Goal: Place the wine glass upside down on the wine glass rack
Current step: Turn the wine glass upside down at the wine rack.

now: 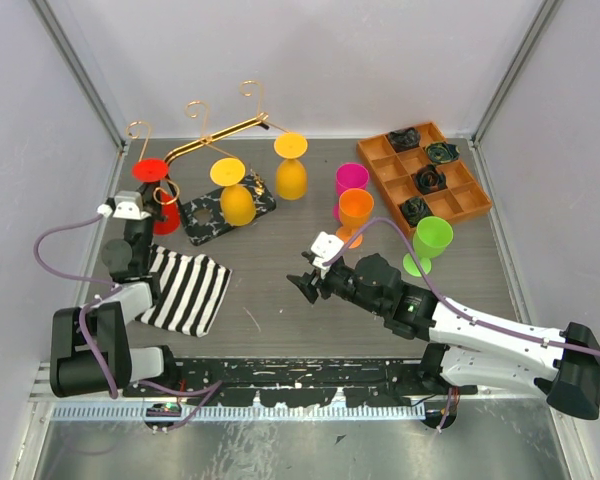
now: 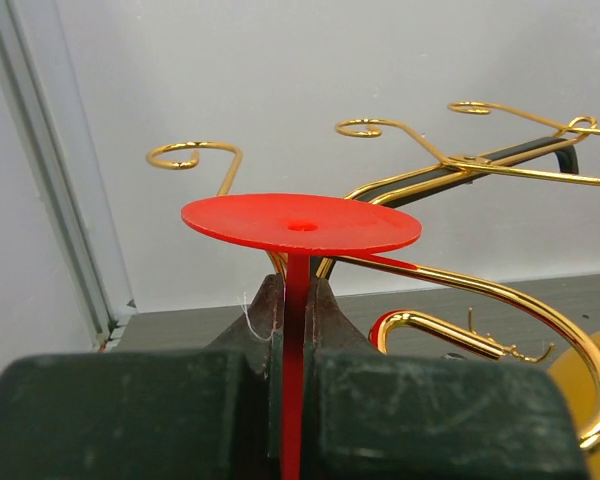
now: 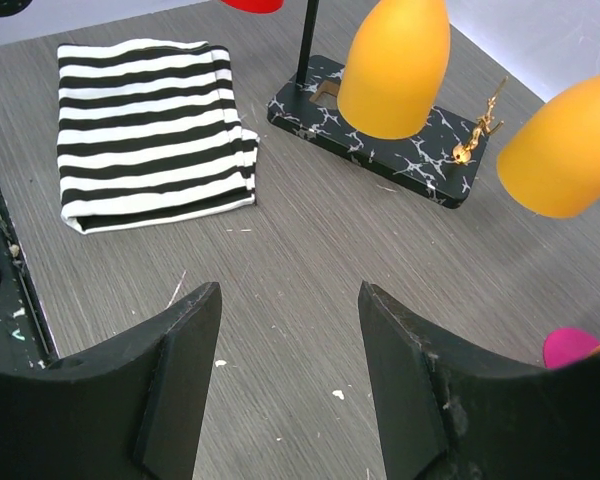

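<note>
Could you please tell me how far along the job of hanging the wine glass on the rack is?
Two yellow glasses already hang upside down on the rack. The left fingers grip the inverted red glass by its stem beside a gold hook; whether it is seated is unclear. Releasing it remains. The right fingers are open, empty.

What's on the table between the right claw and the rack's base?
Nothing: in the right wrist view, only bare table lies between the right gripper and the rack base.

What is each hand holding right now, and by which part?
The left hand grips the red wine glass by its stem, foot up. The right hand is open and holds nothing.
</note>
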You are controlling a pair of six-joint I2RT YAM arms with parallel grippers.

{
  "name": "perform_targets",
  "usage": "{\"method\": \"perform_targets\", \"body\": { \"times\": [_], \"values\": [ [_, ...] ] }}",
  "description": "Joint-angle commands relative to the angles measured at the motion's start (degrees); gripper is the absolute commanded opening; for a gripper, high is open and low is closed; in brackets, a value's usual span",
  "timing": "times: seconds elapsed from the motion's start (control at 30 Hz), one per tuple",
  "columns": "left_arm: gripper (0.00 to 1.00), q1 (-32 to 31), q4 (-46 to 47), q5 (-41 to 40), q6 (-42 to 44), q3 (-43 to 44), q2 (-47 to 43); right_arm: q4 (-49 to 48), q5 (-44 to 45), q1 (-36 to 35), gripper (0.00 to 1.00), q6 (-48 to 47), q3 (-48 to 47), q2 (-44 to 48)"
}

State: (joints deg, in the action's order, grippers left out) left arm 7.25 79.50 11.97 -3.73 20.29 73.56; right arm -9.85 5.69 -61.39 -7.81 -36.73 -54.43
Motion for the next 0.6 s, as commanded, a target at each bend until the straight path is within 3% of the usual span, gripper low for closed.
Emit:
{"method": "perform_targets", "body": {
  "times": [0.0,0.57],
  "values": [
    [0.0,-0.32,2.45,6.8,0.3,1.85,1.06,-1.77,0.41,-0.03,0.63,-0.81,-0.31,0.27],
    [0.0,-0.41,2.35,15.53,-1.33,-2.04,0.9,-0.84,0.72,-0.07,0.63,-0.67,-0.3,0.84]
  ]
}}
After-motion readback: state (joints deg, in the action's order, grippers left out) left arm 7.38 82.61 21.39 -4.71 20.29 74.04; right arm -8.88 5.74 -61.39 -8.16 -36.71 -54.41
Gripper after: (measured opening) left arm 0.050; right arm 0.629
